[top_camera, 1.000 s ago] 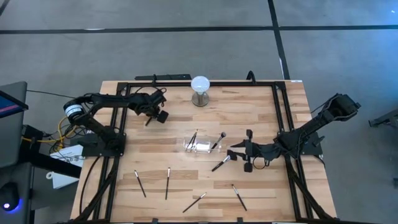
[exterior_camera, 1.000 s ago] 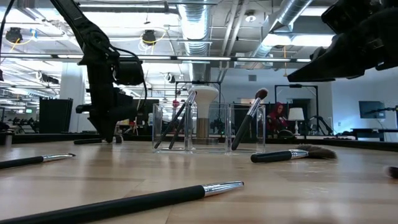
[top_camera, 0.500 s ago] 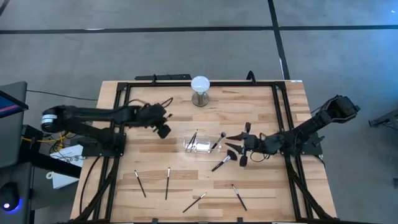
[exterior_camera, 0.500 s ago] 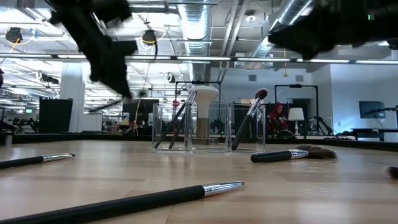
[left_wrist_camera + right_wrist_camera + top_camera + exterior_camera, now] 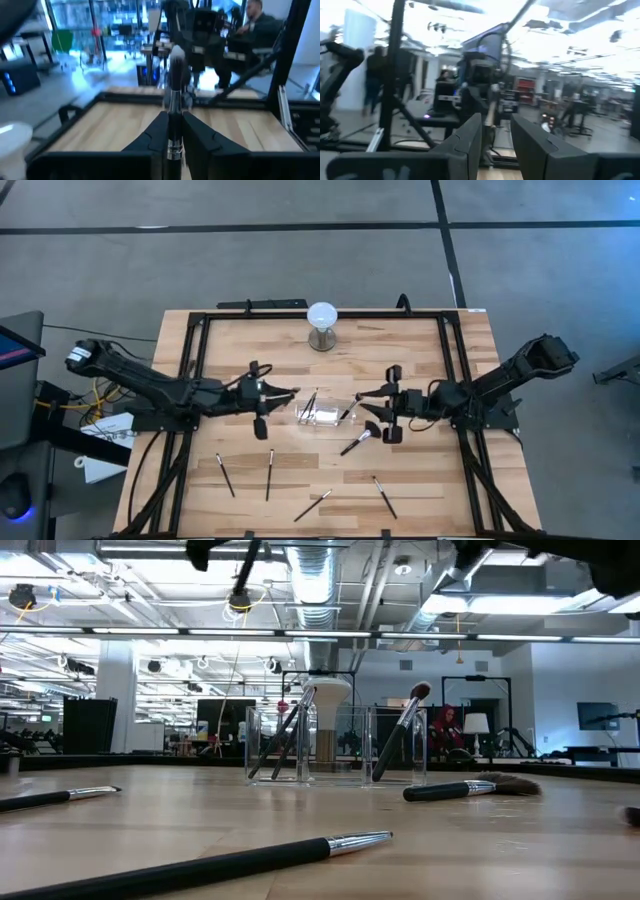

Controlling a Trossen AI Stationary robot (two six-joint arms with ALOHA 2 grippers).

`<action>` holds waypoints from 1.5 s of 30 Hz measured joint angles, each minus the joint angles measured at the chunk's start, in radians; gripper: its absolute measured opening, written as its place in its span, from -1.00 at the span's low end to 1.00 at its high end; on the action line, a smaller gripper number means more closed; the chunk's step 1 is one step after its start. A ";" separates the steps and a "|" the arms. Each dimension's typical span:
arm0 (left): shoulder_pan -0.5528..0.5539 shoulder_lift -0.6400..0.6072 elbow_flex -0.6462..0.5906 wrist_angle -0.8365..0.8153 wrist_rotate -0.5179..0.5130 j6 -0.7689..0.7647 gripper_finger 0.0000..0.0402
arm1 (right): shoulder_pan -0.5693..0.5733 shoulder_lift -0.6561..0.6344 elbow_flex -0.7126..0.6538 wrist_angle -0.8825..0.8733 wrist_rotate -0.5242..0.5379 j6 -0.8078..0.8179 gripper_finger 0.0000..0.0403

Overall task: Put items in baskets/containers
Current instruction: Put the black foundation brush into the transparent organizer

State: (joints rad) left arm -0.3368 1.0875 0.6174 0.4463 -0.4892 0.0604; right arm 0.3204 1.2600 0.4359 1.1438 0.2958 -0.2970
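The clear holder (image 5: 320, 414) (image 5: 335, 745) stands mid-table with three brushes leaning in it. Several more brushes lie flat on the wood, among them the fan-headed one (image 5: 355, 442) (image 5: 470, 788) and slim ones (image 5: 269, 473) (image 5: 385, 496). My left gripper (image 5: 268, 394) (image 5: 174, 131) hovers just left of the holder, shut on a slim brush (image 5: 175, 75). My right gripper (image 5: 378, 410) (image 5: 496, 140) hangs open and raised just right of the holder, above the fan brush, touching nothing. My left gripper pinches the slim brush between its two fingers (image 5: 159, 132) around the metal ferrule (image 5: 174, 146). The brush lies along the fingers, its pale head (image 5: 176, 55) sticking out past them toward the holder. It is lifted clear of the table.
A white globe on a metal base (image 5: 322, 320) stands by the far edge. A black frame (image 5: 445, 350) runs along the table's left, far and right sides. Loose brushes (image 5: 225, 475) (image 5: 313, 505) lie across the near half; one (image 5: 200, 865) is close to the low camera.
My left gripper has lifted the brush off the table at the far left, risen, and moved right and nearer, up to the holder's left side. My right gripper has risen and drifted toward the far edge and the holder. The other brushes have stayed put.
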 joint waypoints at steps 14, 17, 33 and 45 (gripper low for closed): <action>0.177 0.124 0.040 0.273 0.343 -0.010 -0.79 | -0.043 0.212 0.292 -0.184 -0.085 -0.113 -0.53; 0.156 0.136 0.040 0.278 0.358 -0.013 -0.81 | -0.046 0.234 0.304 -0.203 -0.085 -0.068 -0.53; 0.083 0.344 0.040 0.541 0.363 0.001 -0.80 | -0.052 0.235 0.304 -0.304 -0.091 0.150 -0.05; 0.083 0.343 0.040 0.549 0.363 0.011 -0.80 | -0.066 0.235 0.304 -0.330 -0.091 0.242 -0.04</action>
State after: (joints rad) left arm -0.2535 1.4303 0.6579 0.9955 -0.1261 0.0711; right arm 0.2544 1.4948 0.7399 0.8143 0.2050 -0.0555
